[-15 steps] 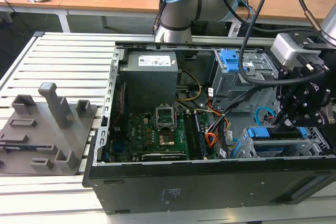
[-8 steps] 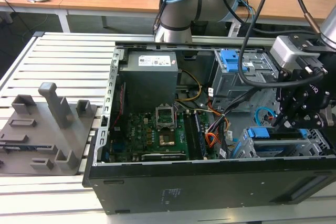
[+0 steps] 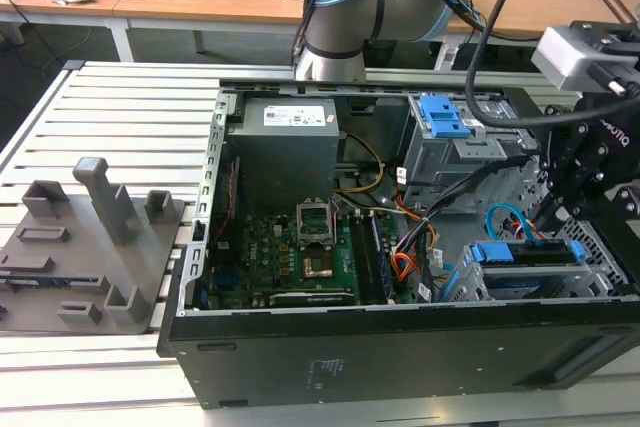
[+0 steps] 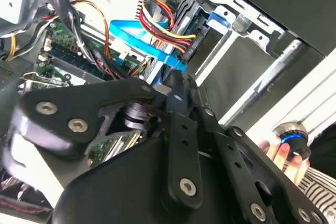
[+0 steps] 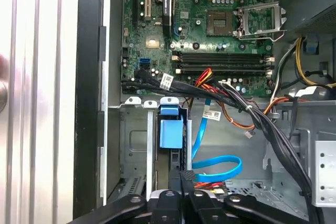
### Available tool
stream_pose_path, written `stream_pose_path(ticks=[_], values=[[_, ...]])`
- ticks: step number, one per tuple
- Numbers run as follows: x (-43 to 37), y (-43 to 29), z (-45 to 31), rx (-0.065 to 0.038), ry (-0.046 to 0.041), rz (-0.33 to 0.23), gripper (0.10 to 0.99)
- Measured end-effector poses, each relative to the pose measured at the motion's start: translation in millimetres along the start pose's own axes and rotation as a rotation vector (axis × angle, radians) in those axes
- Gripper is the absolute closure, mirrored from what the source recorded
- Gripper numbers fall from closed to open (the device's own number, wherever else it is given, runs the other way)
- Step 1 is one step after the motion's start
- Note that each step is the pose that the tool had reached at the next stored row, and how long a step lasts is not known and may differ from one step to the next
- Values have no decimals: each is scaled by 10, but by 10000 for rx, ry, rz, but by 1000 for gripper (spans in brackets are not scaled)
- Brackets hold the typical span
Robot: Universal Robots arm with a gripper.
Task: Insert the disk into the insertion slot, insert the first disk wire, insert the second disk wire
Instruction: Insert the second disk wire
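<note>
One open computer case (image 3: 400, 347) lies on its side on a slatted metal table (image 3: 110, 107), and the arm reaches down into the end of it at the exterior view's right. In that exterior view the black gripper (image 3: 555, 209) hangs low over the insertion slot (image 3: 530, 272), the low grey perforated cage at the near right corner of the case, where a disk (image 3: 530, 252) with blue side rails already sits in the bay. Just beside the gripper the second disk wire (image 3: 503, 222) curls up in a light-blue loop. Farther back stands the taller grey box (image 3: 450, 152) with its blue latch, and the green motherboard (image 3: 290, 247) fills the case's left half. A grey fixture plate (image 3: 90, 247) rests on the table at the exterior view's left.

In the second wrist view the gripper (image 4: 176, 90) has its fingers drawn narrow, pinched together at the end of the light-blue cable (image 4: 142, 40), though I cannot tell what lies between them. The first disk wire (image 4: 163, 24), red, orange and black, fans out just behind. A person's hand (image 4: 286, 156) rests on a blue knob nearby.

In the first wrist view the gripper (image 5: 181, 174) meets the cage (image 5: 136, 145) beside the disk's blue tab (image 5: 170, 129), with the blue loop (image 5: 218, 163) close alongside and the red wires (image 5: 210, 184) touching its tips.
</note>
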State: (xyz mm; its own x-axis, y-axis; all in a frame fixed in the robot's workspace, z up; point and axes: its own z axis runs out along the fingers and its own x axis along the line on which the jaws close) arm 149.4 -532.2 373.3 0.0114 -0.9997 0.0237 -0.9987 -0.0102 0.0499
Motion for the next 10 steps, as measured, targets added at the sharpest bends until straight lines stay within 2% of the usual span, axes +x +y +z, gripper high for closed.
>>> stream_pose_path(ticks=[1,2,4,5,10], values=[[0,2,-23,0,2,-1,929],[0,33,-38,17,-1,-1,980],[-1,127,-35,73,1,2,980],[-1,145,-34,85,1,2,980],[-1,153,-34,91,2,2,980]])
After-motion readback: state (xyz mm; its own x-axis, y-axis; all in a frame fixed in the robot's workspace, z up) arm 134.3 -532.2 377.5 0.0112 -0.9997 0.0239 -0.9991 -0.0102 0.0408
